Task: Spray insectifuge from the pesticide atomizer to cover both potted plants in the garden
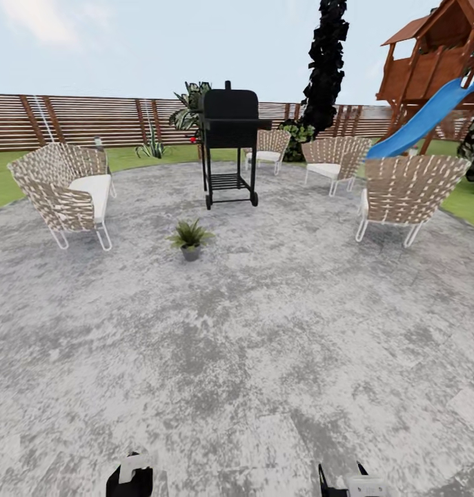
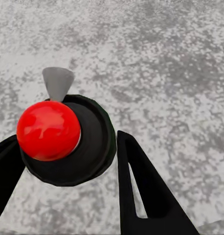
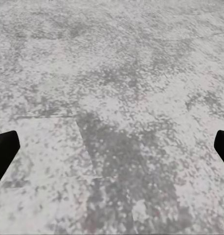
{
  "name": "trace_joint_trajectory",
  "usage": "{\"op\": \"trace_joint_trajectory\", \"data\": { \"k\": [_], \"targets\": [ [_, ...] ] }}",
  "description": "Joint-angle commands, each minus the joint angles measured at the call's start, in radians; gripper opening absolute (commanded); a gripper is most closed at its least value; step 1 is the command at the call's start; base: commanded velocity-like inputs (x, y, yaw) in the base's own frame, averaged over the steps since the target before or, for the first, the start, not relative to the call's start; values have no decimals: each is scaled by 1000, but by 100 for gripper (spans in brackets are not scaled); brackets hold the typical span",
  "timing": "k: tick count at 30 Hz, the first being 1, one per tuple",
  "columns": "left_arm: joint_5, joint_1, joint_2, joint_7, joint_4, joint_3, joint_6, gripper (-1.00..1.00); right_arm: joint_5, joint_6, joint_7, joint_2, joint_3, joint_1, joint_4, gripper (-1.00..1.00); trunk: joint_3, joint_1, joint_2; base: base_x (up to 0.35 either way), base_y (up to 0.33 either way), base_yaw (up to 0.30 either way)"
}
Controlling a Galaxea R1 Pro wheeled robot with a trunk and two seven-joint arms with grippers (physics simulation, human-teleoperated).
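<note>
In the left wrist view my left gripper (image 2: 66, 142) is shut on a dark round-bodied thing seen end-on, which I take for the pesticide atomizer (image 2: 95, 147). A red ball (image 2: 48, 129) and a grey cone sit at its top. In the head view it shows as a dark shape with a pale head (image 1: 132, 475) at the bottom edge. One small potted plant (image 1: 190, 238) in a grey pot stands on the stone patio (image 1: 264, 331), several steps ahead, in front of the grill. My right gripper (image 3: 112, 149) is open over bare stone and holds nothing.
A black grill (image 1: 229, 141) stands behind the plant. Woven chairs ring the patio at the left (image 1: 65, 190), the right (image 1: 406, 193) and the back (image 1: 333, 162). A slatted fence (image 1: 85, 121), a spiky plant (image 1: 152, 146) and a play tower with a blue slide (image 1: 430, 114) lie beyond.
</note>
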Motion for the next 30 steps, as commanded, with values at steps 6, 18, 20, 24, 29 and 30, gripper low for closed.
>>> {"op": "trace_joint_trajectory", "data": {
  "k": [6, 18, 20, 24, 29, 30],
  "targets": [
    [9, -1, 0, -1, 1, -2, -3, -100, 11, -1, -9, 0, 0, 0, 0, 100, -1, 0, 0, 293, 187, 0],
    [9, -1, 0, -1, 1, -2, -3, -100, 11, -1, -9, 0, 0, 0, 0, 100, -1, 0, 0, 286, 197, 0],
    [9, -1, 0, -1, 1, -2, -3, -100, 11, -1, -9, 0, 0, 0, 0, 100, -1, 0, 0, 286, 195, 0],
    [9, -1, 0, -1, 1, -2, -3, -100, 11, -1, -9, 0, 0, 0, 0, 100, -1, 0, 0, 286, 192, 0],
    [9, -1, 0, -1, 1, -2, -3, -100, 11, -1, -9, 1, 0, 0, 0, 100, -1, 0, 0, 286, 188, 0],
    [9, -1, 0, -1, 1, -2, -3, -100, 11, -1, -9, 0, 0, 0, 0, 100, -1, 0, 0, 286, 187, 0]
  ]
}}
